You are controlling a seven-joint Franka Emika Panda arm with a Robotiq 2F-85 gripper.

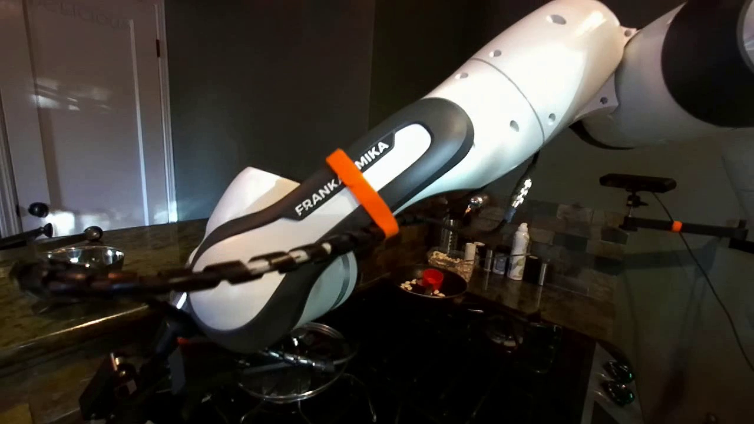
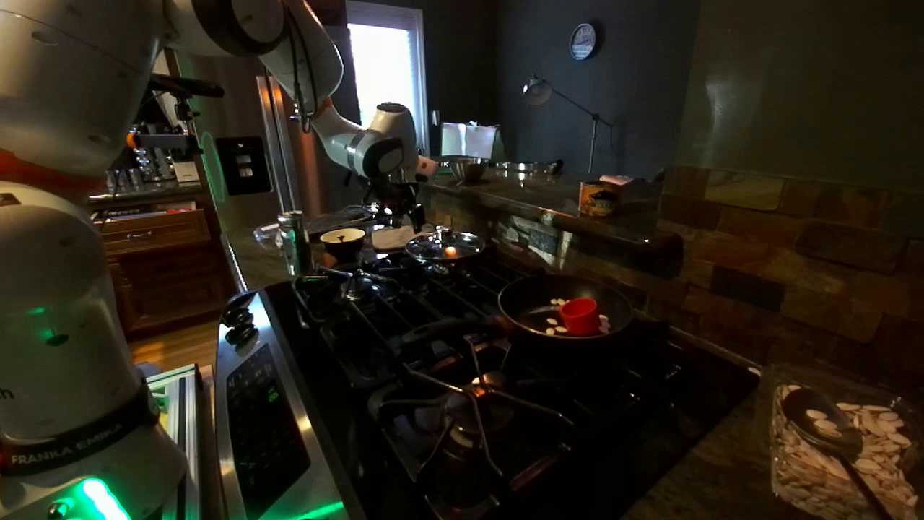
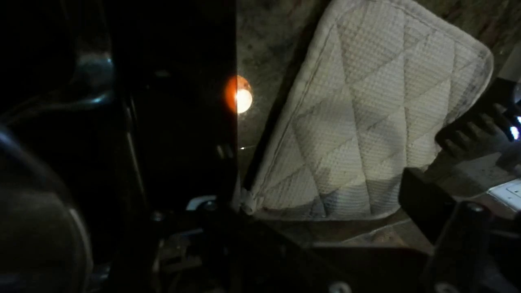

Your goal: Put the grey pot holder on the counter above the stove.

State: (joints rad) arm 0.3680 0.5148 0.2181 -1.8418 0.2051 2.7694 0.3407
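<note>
Claw [image 3: 325, 193] spread apart; grey pot holder [image 3: 366, 110] cropped at wrist view's top, contact unclear.

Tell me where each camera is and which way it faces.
In an exterior view: near the glass lid, facing along the stove; the white arm fills the middle.
In an exterior view: near the frying pan, facing a bright window; robot base and white arm at left.
Wrist view: on the wrist, looking past the open gripper at the grey pot holder.
The red cup shows in both exterior views.
</note>
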